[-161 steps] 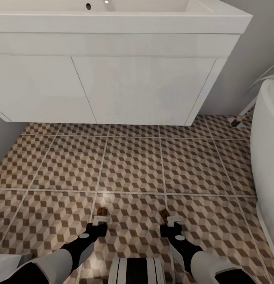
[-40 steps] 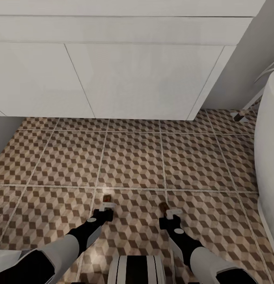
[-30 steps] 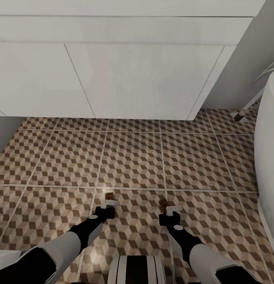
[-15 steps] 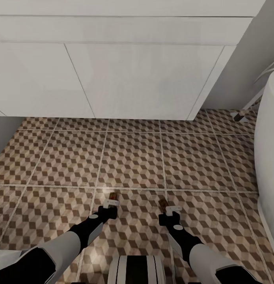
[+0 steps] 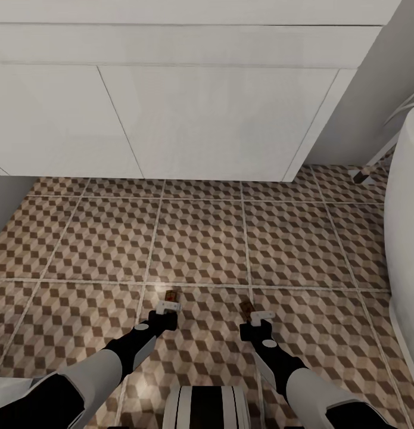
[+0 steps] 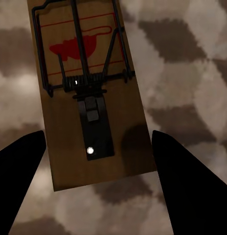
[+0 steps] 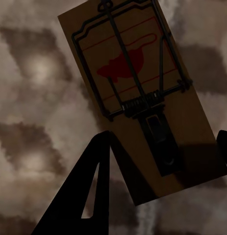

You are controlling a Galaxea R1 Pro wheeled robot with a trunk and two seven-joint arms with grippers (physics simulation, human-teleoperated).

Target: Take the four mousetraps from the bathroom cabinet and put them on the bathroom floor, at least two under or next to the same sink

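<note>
Head view looks down on my two arms, both low over the floor (image 5: 201, 244), with the white unit (image 5: 218, 119) across the top and a white tub edge (image 5: 406, 238) at 3 o'clock.

My left gripper (image 5: 168, 308) sits at about 7 o'clock from the frame's centre. One trap (image 5: 170, 295) is held in its fingers, above the tile, at 12 o'clock from it. In the left wrist view that trap (image 6: 89, 93) lies flat between the two dark fingers (image 6: 18, 181), which stand well apart on either side of the board's near end, gripping it by its two side edges. Its wire, spring and red mouse mark face up.

My right gripper (image 5: 259, 316) is at about 5 o'clock from centre. The second trap (image 5: 246, 308) shows at its tip, tilted toward 11 o'clock. In the right wrist view this trap (image 7: 143, 98) runs between the fingers (image 7: 89, 196); one finger overlaps the board's near edge, the other only shows at the frame's rim. They are clamped on it.

Both traps are held over the same tiled floor, in front of the white unit, well apart from its base.
</note>
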